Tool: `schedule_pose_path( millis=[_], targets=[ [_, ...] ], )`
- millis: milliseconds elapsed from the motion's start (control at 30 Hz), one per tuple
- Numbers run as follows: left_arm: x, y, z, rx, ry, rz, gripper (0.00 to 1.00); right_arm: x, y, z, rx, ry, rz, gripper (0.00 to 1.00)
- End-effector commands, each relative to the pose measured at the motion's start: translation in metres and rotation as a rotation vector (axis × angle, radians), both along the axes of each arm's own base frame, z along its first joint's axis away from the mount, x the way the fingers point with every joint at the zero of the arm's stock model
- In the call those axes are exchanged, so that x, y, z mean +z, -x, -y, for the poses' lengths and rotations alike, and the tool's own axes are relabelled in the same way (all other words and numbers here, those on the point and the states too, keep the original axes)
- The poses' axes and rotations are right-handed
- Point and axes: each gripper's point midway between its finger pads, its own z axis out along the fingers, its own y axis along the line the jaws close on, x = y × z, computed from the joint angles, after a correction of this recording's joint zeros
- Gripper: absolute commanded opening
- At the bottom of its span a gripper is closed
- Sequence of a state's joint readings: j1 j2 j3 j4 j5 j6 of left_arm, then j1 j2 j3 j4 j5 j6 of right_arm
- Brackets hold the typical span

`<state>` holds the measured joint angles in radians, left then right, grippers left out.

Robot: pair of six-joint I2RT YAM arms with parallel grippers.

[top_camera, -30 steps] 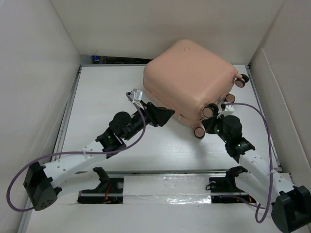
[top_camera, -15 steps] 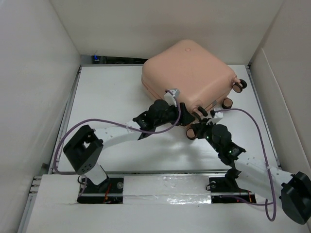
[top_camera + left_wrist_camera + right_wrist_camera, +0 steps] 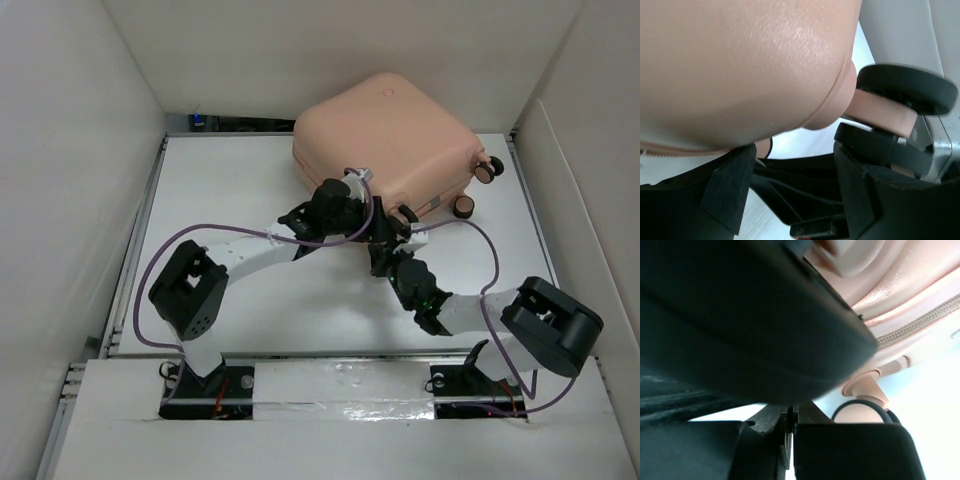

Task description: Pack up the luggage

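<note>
The peach-pink luggage (image 3: 390,135) lies closed at the back right of the white table, its wheels (image 3: 488,170) facing right. My left gripper (image 3: 374,226) is at the luggage's near edge. In the left wrist view it (image 3: 795,187) is open and empty, the shell (image 3: 740,65) just above its fingers (image 3: 730,182) and a pink-and-black wheel (image 3: 890,112) over the right finger. My right gripper (image 3: 385,255) sits just in front of the same edge. In the right wrist view it (image 3: 791,437) is shut, with my left gripper's blurred black finger close overhead and the zipper seam (image 3: 920,325) beyond.
White walls (image 3: 80,150) enclose the table on the left, back and right. Purple cables (image 3: 165,250) loop from both arms. The left arm's elbow (image 3: 185,295) stands folded at the front left and the right arm's elbow (image 3: 550,325) at the front right.
Both grippers have moved in to the luggage's near corner. The luggage has shifted back and turned, its wheels swinging slightly left. Both arms have folded their elbows up.
</note>
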<state>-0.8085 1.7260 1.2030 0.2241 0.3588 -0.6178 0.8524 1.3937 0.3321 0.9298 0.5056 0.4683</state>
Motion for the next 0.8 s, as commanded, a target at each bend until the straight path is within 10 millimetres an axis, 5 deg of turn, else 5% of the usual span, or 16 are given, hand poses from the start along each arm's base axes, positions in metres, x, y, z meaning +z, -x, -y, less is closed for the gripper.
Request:
schedule_pose_path(
  millis=[0,67,100,167,200,267,333,467,600,733,767],
  targets=[
    [0.112,0.001,0.003,0.01,0.259,0.252,0.64,0.074,0.059,-0.104,0.496,-0.206,0.141,0.0],
    [0.119,-0.001,-0.022,0.061,0.264,0.274,0.67,0.068,0.058,-0.099,0.47,-0.202,0.1,0.12],
    [0.1,0.001,-0.033,0.082,0.23,0.256,0.68,0.068,0.058,-0.095,0.456,-0.206,0.093,0.27],
    [0.101,0.005,-0.052,0.12,0.22,0.28,0.68,0.056,0.056,-0.087,0.413,-0.186,0.036,0.45],
    [0.082,0.002,-0.068,0.15,0.181,0.272,0.68,0.054,0.056,-0.085,0.409,-0.174,0.028,0.58],
    [0.086,0.005,-0.087,0.213,0.178,0.307,0.62,0.048,0.064,-0.08,0.411,-0.148,-0.006,0.67],
    [0.067,0.01,-0.103,0.258,0.151,0.306,0.53,0.05,0.072,-0.074,0.418,-0.14,-0.017,0.73],
    [0.045,0.016,-0.121,0.309,0.134,0.31,0.38,0.036,0.087,-0.058,0.421,-0.079,-0.092,0.73],
    [0.014,0.022,-0.119,0.27,0.116,0.301,0.26,0.061,0.109,-0.057,0.511,-0.022,-0.088,0.02],
    [0.015,0.024,-0.1,0.211,0.151,0.327,0.28,0.12,0.108,-0.028,0.424,0.029,0.002,0.01],
    [0.006,0.024,-0.092,0.201,0.124,0.32,0.32,0.125,0.105,-0.017,0.38,0.06,0.007,0.08]
  ],
)
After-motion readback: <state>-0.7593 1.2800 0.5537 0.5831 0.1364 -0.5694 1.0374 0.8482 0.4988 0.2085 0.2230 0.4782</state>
